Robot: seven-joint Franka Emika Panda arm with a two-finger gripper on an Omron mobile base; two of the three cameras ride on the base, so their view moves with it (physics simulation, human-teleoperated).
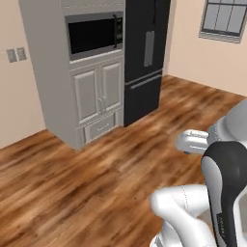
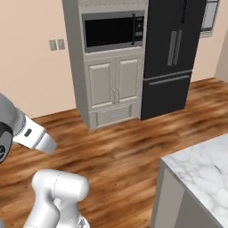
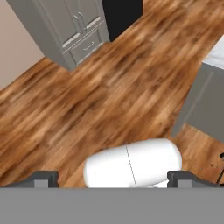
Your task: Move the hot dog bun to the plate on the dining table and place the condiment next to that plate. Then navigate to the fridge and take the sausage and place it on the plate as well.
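Wall (image 2: pixel 31 75) with its two switch plates is sitting farthest left in the right base view, then the grey cabinet column (image 2: pixel 113 84) carrying the built-in microwave (image 2: pixel 111 31), then the fridge (image 2: pixel 176 58), black, doors shut, its paired vertical handles meeting near the middle; a corner of the dining table (image 2: pixel 200 171) is showing at the lower right. I am reading the base as standing out on the wooden floor (image 1: pixel 87 178), well apart from the fridge, which is lying ahead of it in both base views. In the hand view the gripper (image 3: pixel 113 178) is pointing down at bare floorboards, its two dark tips standing wide apart with nothing between them, so the pincer is wide and empty. The sausage is presumably behind the shut fridge doors; I am not seeing it, so I cannot give its long axis. My judgement: the fridge leg of the task is under way, and the coming move turns on closing the gap forward to the fridge, then squaring the arm to the door handle.
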